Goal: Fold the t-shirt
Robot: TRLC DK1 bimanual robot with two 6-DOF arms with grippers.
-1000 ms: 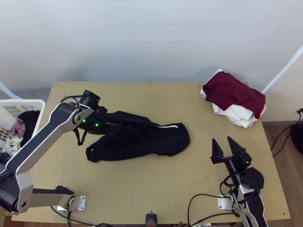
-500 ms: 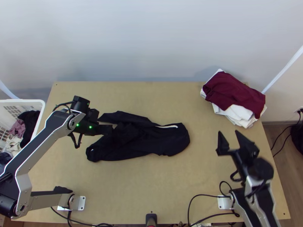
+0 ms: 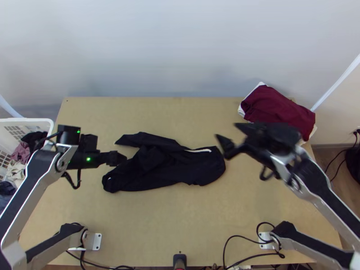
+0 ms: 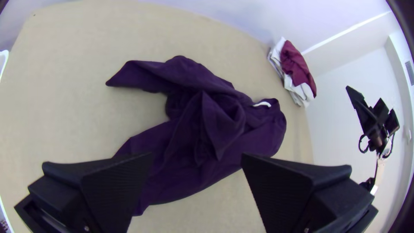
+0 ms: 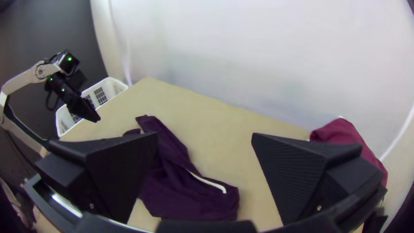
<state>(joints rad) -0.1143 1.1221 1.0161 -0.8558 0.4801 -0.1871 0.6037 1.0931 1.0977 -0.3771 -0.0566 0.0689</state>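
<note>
While both tools have their fingers spread wide apart, neither has anything between them. At the t-shirt's left end in the top view is the left tool [image 3: 121, 158]; whether it touches the cloth I cannot tell. Over the right end of the cloth in that view is the right tool [image 3: 227, 130]. Bunched and rumpled, the dark t-shirt [image 3: 180, 170] lies on the tabletop [image 3: 180, 216], left of the middle, with one narrow part poking out toward the upper left and a white strip [image 3: 198, 150] near its right end. Seen by the left wrist camera, loose folds stand up in the middle of the cloth, and white cloths [image 4: 302, 91] lie folded beneath a maroon cloth [image 4: 295, 62]. From the right wrist, the strip shows at greater length, and the left arm [image 5: 32, 75] appears by the slotted side of a white basket [image 5: 113, 88]; from the top, mixed clothes [image 3: 33, 141] show inside that basket
</note>
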